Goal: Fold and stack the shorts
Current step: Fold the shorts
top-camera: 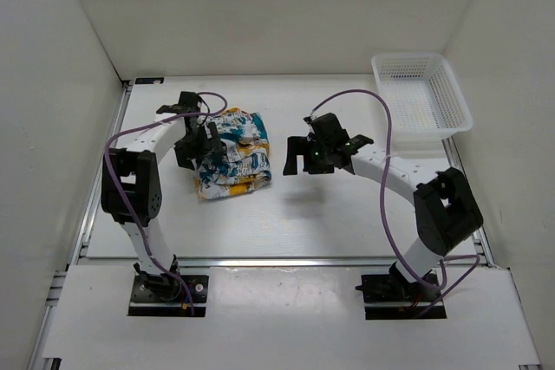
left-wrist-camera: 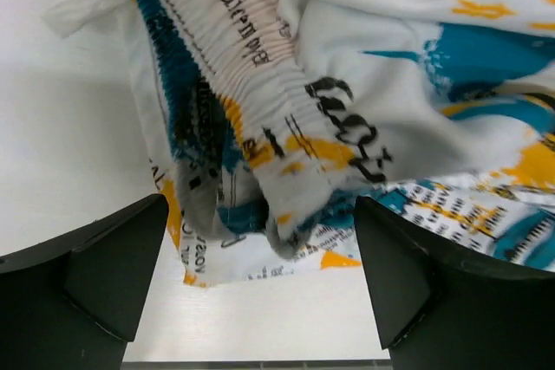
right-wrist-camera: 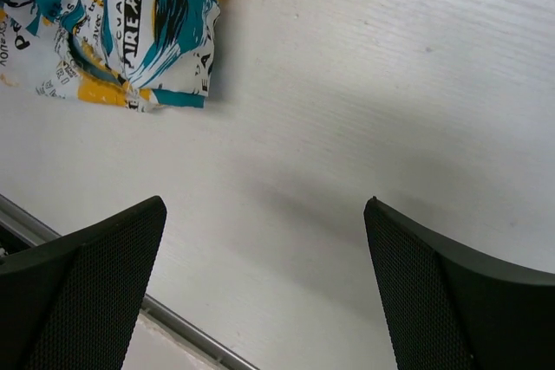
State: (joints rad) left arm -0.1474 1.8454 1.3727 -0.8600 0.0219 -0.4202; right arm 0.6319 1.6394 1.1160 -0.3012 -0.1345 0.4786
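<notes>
— Down at the left claw, is it gripping anything?

— Not that I can see. Its jaws stand wide, with the gathered waistband of the shorts bunched between them but not pinched. The right claw gapes just as wide, empty, over bare bench.

— Where do the shorts lie?

— In a loose, crumpled heap on the bench, left of centre, under the left claw. The right claw hangs off to one side, apart from them.

— How would they handle?

— Light and limp, I'd say. It's thin cloth that sags and slides on itself, nothing fragile. The ribbed waistband looks the firmest place to take hold, and a hem corner would serve for spreading them flat.

— Any writing?

— Black lettering runs all over the print. On a white patch near the right claw I read "AIRE PARI". The waistband letters are upside down and too creased to make out. I can't pick out a brand label.
</notes>
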